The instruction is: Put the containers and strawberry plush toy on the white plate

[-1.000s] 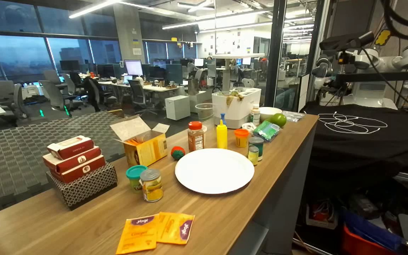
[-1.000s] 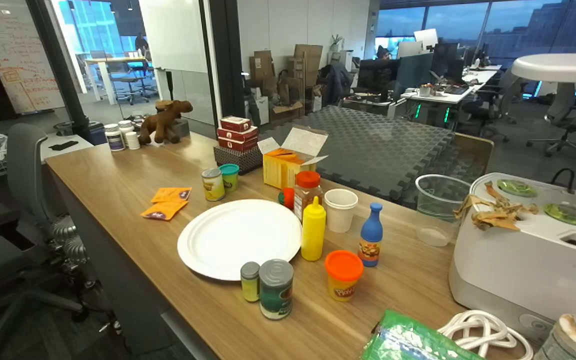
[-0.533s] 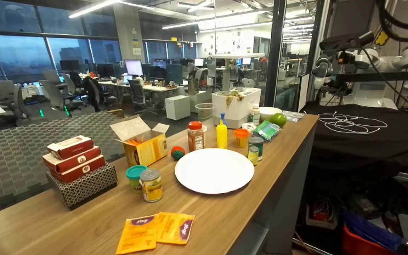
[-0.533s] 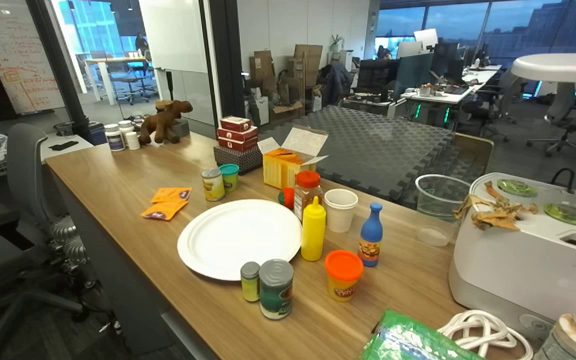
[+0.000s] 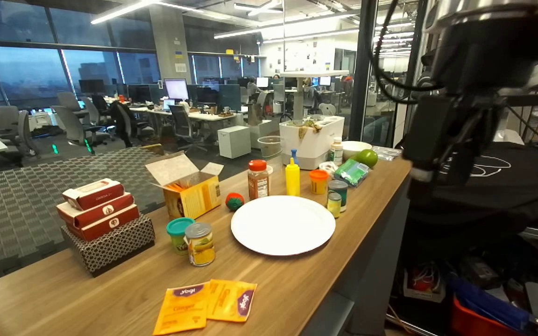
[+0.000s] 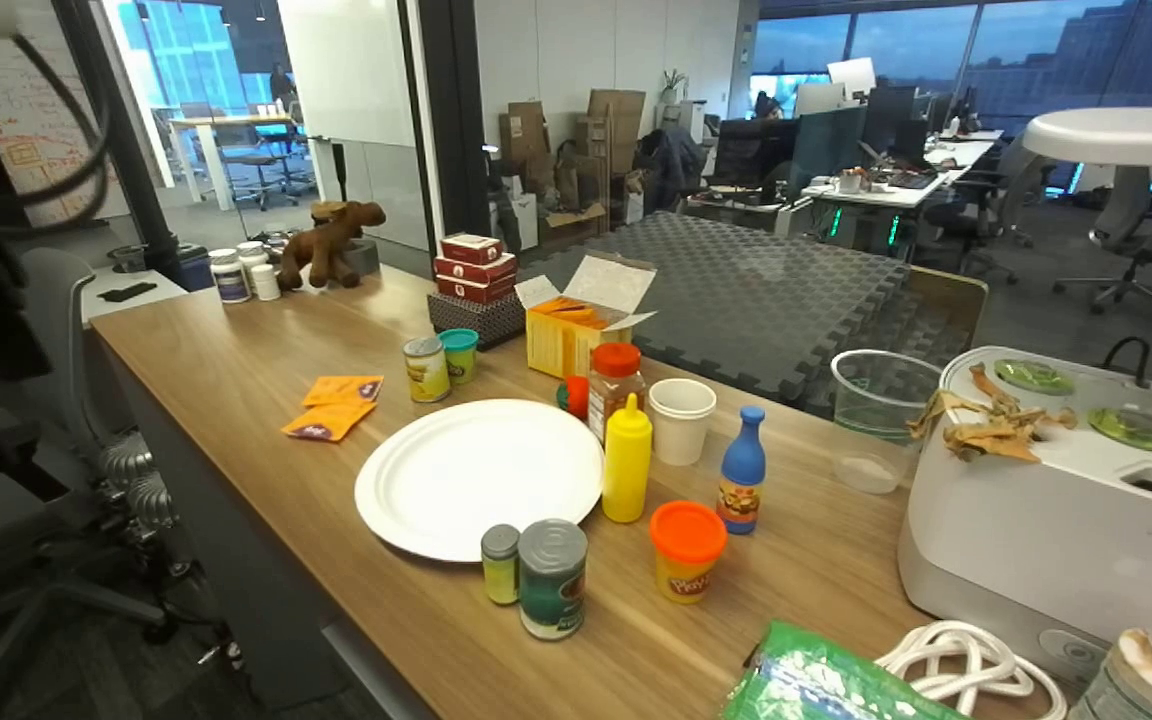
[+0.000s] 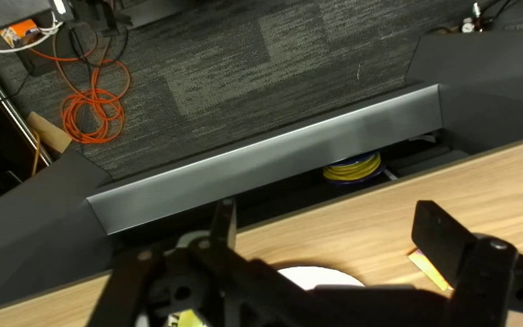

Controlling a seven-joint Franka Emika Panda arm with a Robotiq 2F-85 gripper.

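Note:
The white plate [image 5: 283, 226] lies bare on the wooden counter. Beyond it stand the slim yellow squeeze bottle [image 5: 292, 179], a red-lidded jar [image 5: 258, 179] and an orange-lidded tub [image 6: 688, 555]. Close to the rim are the small yellow-green jar [image 6: 501, 568] and a dark green can [image 6: 552, 590]. On another side sit a yellow can [image 5: 200, 247] and a teal-lidded tub [image 5: 179, 237]. The red and green strawberry plush toy [image 5: 234, 201] rests beside the red-lidded jar, partly hidden in an exterior view [image 6: 573, 396]. Over the counter's edge my gripper [image 7: 327, 209] hangs open, nothing between its fingers.
Orange tea packets [image 5: 206, 305] lie near the plate. A yellow box [image 5: 192, 193], stacked red boxes [image 5: 103, 210], a blue bottle [image 6: 742, 475], a paper cup [image 6: 681, 420] and a white planter [image 6: 1066, 500] stand around. The counter's edge [image 7: 379, 186] crosses the wrist view.
The arm and gripper have swung into both exterior views, blurred, reaching the counter's edge. The things on the counter have not moved.

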